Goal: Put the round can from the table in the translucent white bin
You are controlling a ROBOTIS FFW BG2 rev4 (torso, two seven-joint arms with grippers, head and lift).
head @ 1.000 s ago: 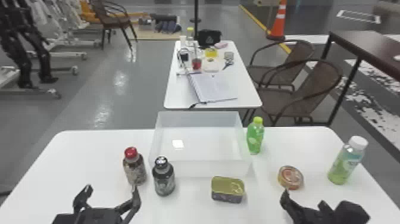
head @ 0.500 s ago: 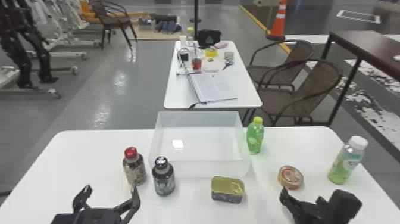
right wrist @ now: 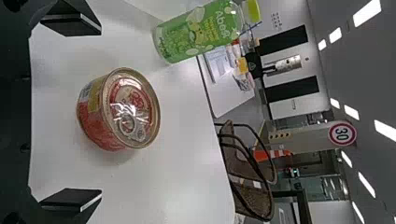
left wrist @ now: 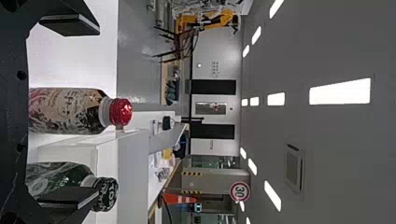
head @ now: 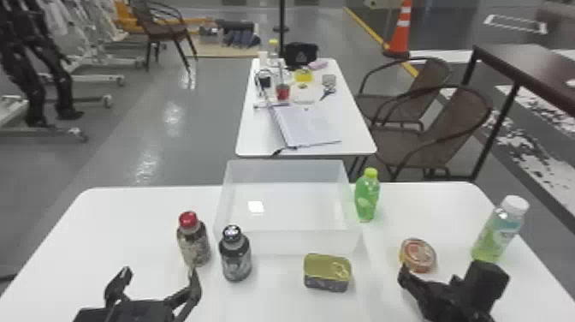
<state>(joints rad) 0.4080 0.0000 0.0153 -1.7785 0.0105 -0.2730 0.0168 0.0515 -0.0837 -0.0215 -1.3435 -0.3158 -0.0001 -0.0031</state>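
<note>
Centre your open right claw on the round can before you close
The can sits upright on the counter, just ahead of that claw, whose fingers are spread with nothing between them; ease forward level and low until both pads flank its side wall, then squeeze evenly so it doesn't tip or squirt out, and lift well above the rim of the translucent white bin, minding the green bottle; your left claw waits spread and empty

Head view: table cut by bottom edge; left gripper cropped lower left, right gripper cropped lower right. Red item, upper centre, blurred, perhaps a cup. Left wrist view: finger partly hides dark bottle.
</note>
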